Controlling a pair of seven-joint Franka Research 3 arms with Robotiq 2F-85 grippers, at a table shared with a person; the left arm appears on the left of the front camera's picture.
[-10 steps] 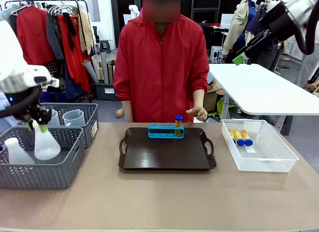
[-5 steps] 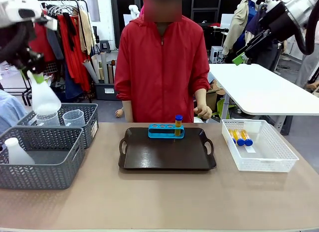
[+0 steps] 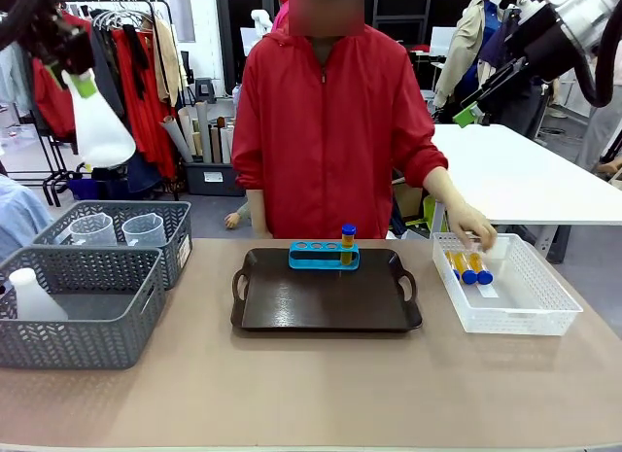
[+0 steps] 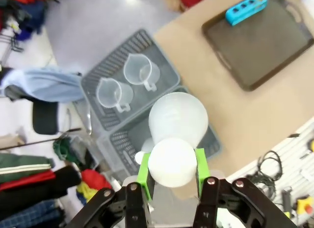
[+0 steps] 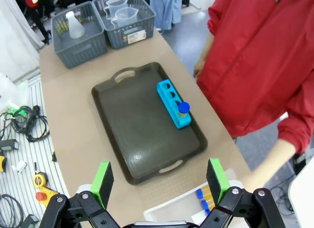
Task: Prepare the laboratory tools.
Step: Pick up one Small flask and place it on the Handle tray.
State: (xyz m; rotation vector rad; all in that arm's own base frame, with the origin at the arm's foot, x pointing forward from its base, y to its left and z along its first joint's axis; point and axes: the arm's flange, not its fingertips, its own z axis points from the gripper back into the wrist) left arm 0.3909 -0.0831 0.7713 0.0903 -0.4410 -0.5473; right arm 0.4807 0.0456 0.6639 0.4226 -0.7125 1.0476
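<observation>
My left gripper (image 3: 80, 75) is shut on the neck of a translucent white conical flask (image 3: 102, 129) and holds it high above the grey baskets. In the left wrist view the flask (image 4: 175, 124) hangs between the green pads of that gripper (image 4: 171, 167). A second flask (image 3: 34, 296) stands in the front grey basket (image 3: 87, 340). Two clear beakers (image 3: 144, 228) sit in the rear grey basket (image 3: 180, 240). On the dark tray (image 3: 326, 306) stands the blue tube rack (image 3: 316, 257) with one orange tube (image 3: 347, 240). My right gripper (image 5: 159, 181) is open, high at the right (image 3: 473, 107).
A white basket (image 3: 515, 311) at the right holds orange tubes with blue caps (image 3: 466, 267). The person's hand (image 3: 476, 226) reaches into it. Bare tabletop (image 3: 311, 384) lies in front of the tray. A clothes rack stands behind at the left.
My left gripper has lifted the flask out of the front grey basket and far up. The person's hand has moved from behind the tray to the white basket.
</observation>
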